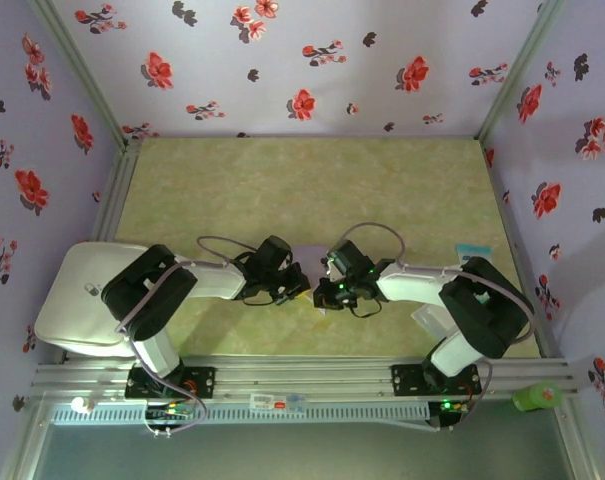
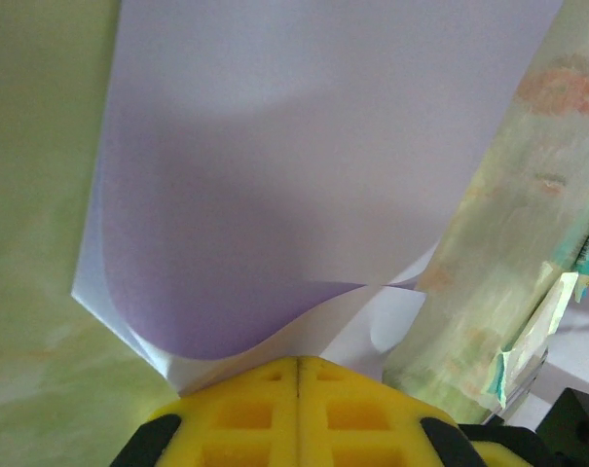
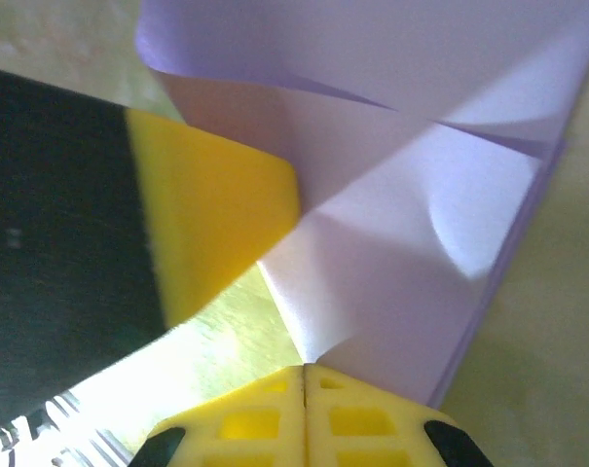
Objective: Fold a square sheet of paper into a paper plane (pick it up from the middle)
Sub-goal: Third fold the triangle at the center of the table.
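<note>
Pale lavender square sheet of paper (image 2: 304,146): thin, matt, smooth; soft creases, layers curling. Yellow left fingers (image 2: 245,413), yellow right fingers (image 3: 245,423): matt, plastic-looking, waffle-recessed faces. Pale green marbled bench (image 1: 302,180): smooth, faint sheen. Silver rail (image 1: 312,375) at 6 o'clock: ribbed bare metal. White rounded cover (image 1: 82,300) at 8 o'clock: smooth, slight gloss. Lavender floral walls (image 1: 282,60): matt print.

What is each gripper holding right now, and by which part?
Both hold the lavender paper, which is partly folded. The left gripper is shut on its curled, layered near edge. The right gripper is starting to open on a folded corner.
</note>
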